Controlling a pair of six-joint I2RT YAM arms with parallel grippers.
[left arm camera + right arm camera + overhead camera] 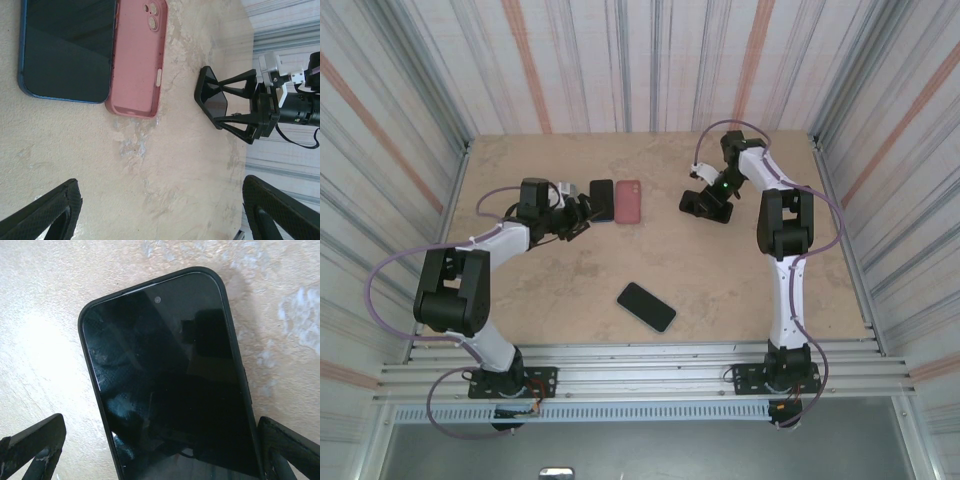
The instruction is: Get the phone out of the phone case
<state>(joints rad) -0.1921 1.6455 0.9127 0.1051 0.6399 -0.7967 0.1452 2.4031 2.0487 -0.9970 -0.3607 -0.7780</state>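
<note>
**Right gripper** (161,422): fingers spread wide, one on either side of the black phone (170,375), which sits in its dark case (83,322). The left finger stands clear of it. Whether the phone lies flat on the table (45,300) cannot be told.

**Left gripper** (160,185): wide and empty. Ahead of it lie a blue phone (65,47) and a pink case (137,60), edges touching.

A third phone (646,306) lies mid-table.

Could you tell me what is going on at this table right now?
The job is taking a phone out of its case. The left gripper hovers open near a blue phone lying right beside a pink case. The right gripper straddles a black phone, apparently cased; whether it grips is unclear. Another dark phone lies mid-table.
</note>
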